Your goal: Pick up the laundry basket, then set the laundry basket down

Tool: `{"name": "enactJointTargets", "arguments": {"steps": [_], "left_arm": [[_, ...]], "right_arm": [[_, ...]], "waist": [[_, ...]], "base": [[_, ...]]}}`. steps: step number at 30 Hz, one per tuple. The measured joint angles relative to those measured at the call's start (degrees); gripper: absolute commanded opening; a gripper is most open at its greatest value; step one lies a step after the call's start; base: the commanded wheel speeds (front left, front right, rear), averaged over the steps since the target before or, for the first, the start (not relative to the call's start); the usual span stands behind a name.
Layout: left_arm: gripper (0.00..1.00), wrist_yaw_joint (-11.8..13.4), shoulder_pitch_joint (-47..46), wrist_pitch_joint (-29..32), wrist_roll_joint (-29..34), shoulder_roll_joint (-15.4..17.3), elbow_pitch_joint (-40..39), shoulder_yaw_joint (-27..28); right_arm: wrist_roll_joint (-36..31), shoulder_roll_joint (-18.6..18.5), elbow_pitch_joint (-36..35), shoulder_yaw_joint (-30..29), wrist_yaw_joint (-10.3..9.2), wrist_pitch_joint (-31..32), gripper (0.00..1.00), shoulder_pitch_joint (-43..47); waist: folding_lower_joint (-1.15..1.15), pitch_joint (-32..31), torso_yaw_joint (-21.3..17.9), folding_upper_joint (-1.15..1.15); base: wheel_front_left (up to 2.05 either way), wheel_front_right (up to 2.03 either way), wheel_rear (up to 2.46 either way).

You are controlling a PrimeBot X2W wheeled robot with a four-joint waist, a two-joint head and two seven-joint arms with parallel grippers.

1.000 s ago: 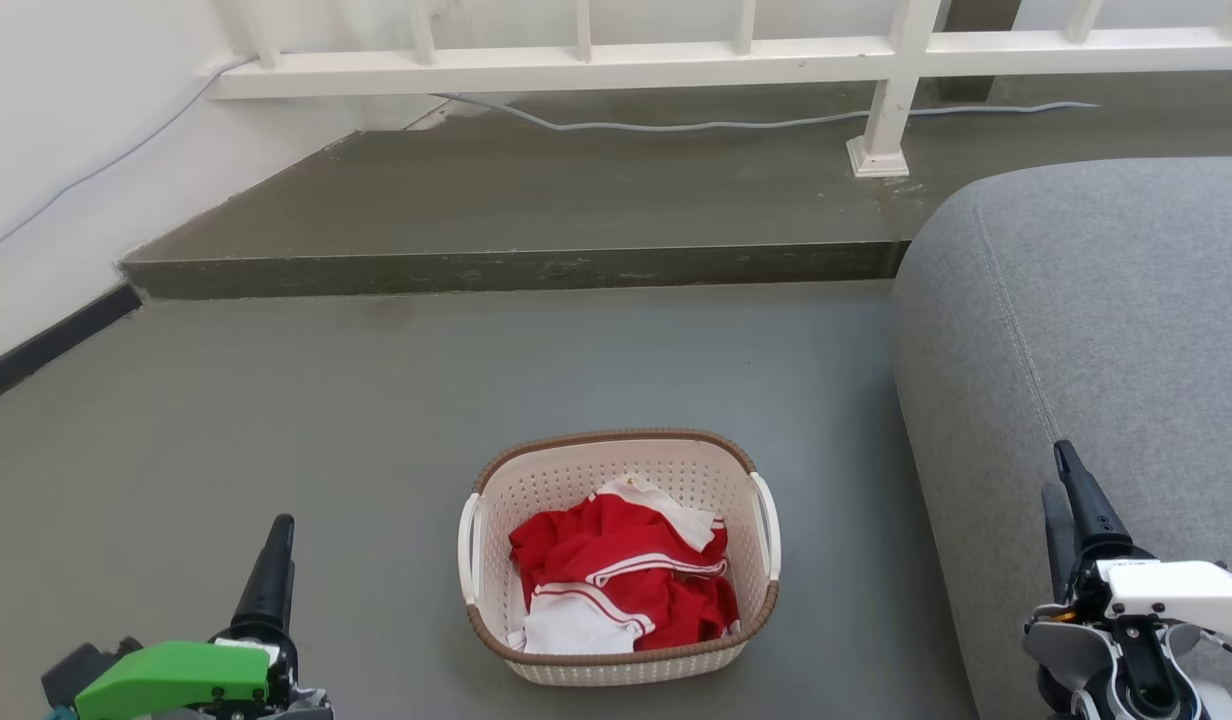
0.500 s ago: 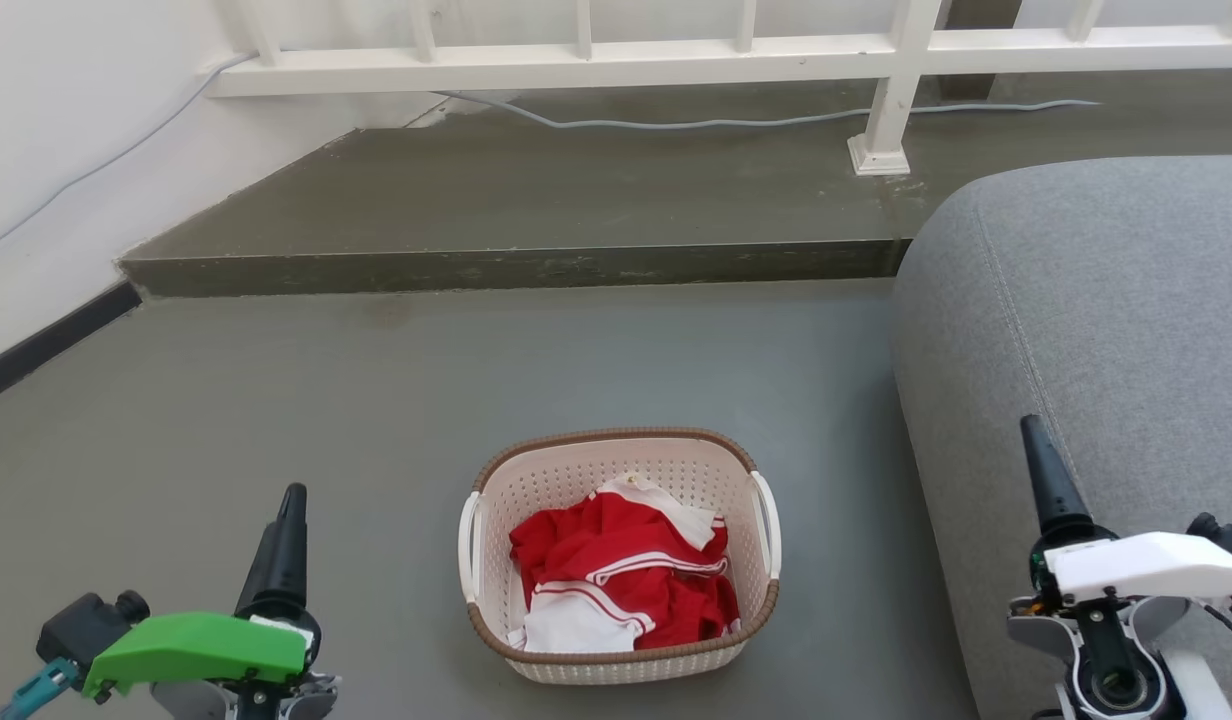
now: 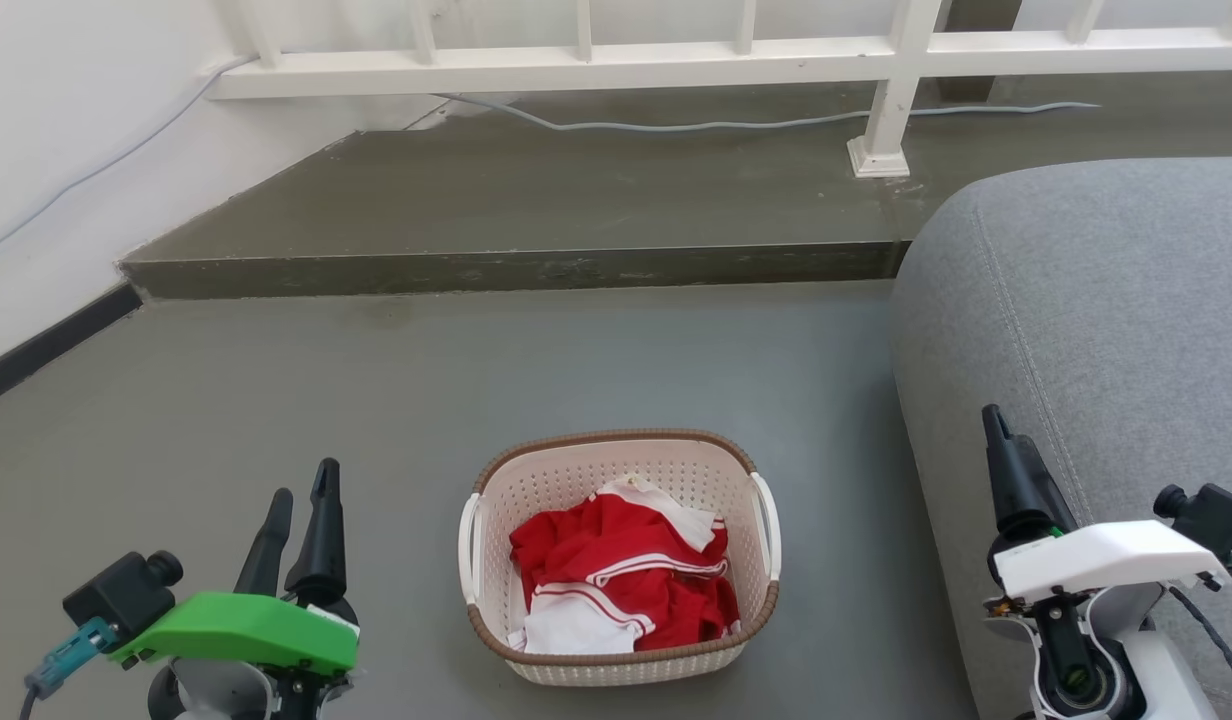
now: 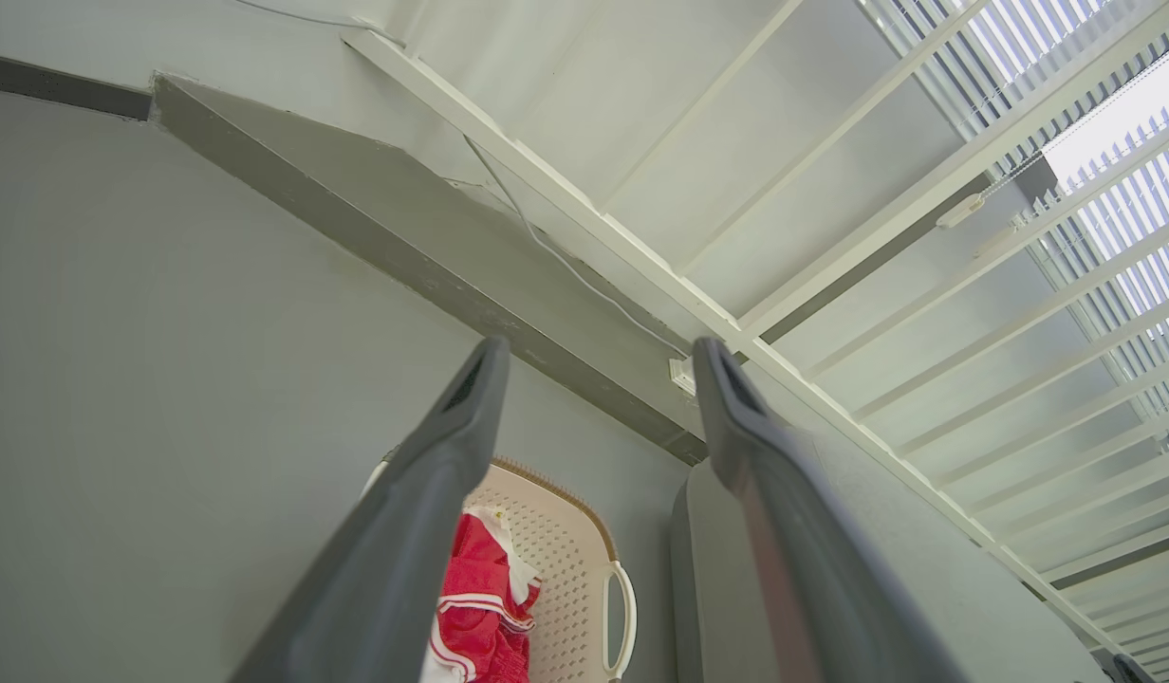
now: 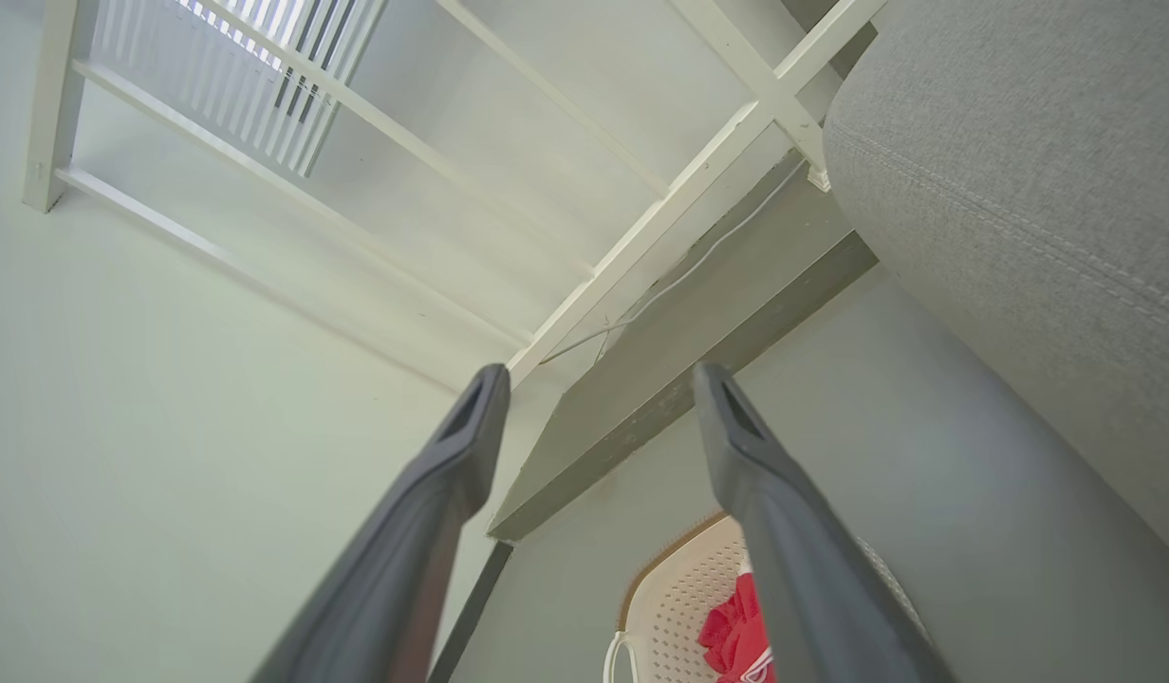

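The laundry basket [image 3: 576, 482], cream-white and perforated with a brown rim and white side handles, stands on the grey floor at the lower middle of the head view. Red and white clothes [image 3: 616, 580] lie inside it. My left gripper [image 3: 304, 482] hovers to its left, apart from it, open and holding nothing. To the basket's right, in front of the sofa, my right gripper [image 3: 994, 415] is seen edge-on. The wrist views show both pairs of fingers spread: left gripper [image 4: 601, 346] with the basket [image 4: 565, 541] below it, right gripper [image 5: 602, 375] with the basket [image 5: 670, 598] low in its view.
A grey sofa [image 3: 1096, 330] fills the right side, close to the right arm. Beyond the basket a raised concrete step [image 3: 516, 265] carries a white railing [image 3: 576, 65], its post base [image 3: 876, 155] and a grey cable [image 3: 726, 125]. A white wall [image 3: 56, 150] bounds the left.
The left gripper has moved right and forward and turned, so both its fingers now show. The right gripper has moved left and forward. The basket has stayed put.
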Motion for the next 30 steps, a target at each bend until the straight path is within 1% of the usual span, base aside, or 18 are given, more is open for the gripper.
{"name": "enactJointTargets", "arguments": {"steps": [1,4,6,11,21,23,26,30], "left_arm": [[1.0,0.0,0.0,-0.3,1.1,0.0,-0.4,-0.1],[1.0,0.8,0.0,-0.8,4.0,0.1,-1.0,-0.6],[1.0,1.2,0.0,-1.1,5.7,0.1,-1.6,-1.1],[1.0,2.0,0.1,-2.1,11.5,0.2,-3.1,-2.2],[1.0,3.8,0.1,-4.2,19.9,0.3,-5.9,-3.8],[1.0,4.2,0.1,-4.4,22.0,0.3,-6.3,-4.0],[1.0,4.8,0.2,-5.0,24.3,0.3,-6.9,-4.5],[1.0,5.4,0.2,-5.8,27.6,0.4,-8.1,-5.3]], "right_arm": [[-1.1,0.0,-0.2,0.2,-0.02,-0.2,1.0,0.0],[-3.6,0.0,-0.9,1.1,-0.92,-0.7,1.0,0.0],[-5.4,0.0,-1.4,1.6,-1.01,-1.1,1.0,0.1],[-10.4,0.0,-2.7,3.0,-1.94,-2.2,1.0,0.2],[-18.5,0.0,-4.9,5.1,-3.5,-3.8,1.0,1.0],[-19.9,0.0,-5.5,5.4,-3.58,-4.2,1.0,1.0],[-22.4,-0.1,-6.2,5.8,-4.49,-4.8,1.0,1.0],[-25.6,-0.1,-7.1,6.7,-5.03,-5.5,1.0,1.0]], "waist": [[0.0,0.0,0.0,0.0],[0.0,-0.1,0.0,0.0],[0.0,-0.1,0.0,0.0],[0.0,-0.1,-0.1,0.0],[0.0,0.0,-0.1,0.0],[0.0,0.0,-0.1,0.0],[0.0,0.1,-0.1,0.0],[0.0,0.1,-0.1,0.0]], "base": [[0.0,0.0,0.0],[0.0,0.0,0.0],[0.0,0.0,0.0],[0.0,0.0,0.0],[0.0,0.0,0.0],[0.0,0.0,0.0],[0.0,0.0,0.0],[0.0,0.0,0.0]]}}
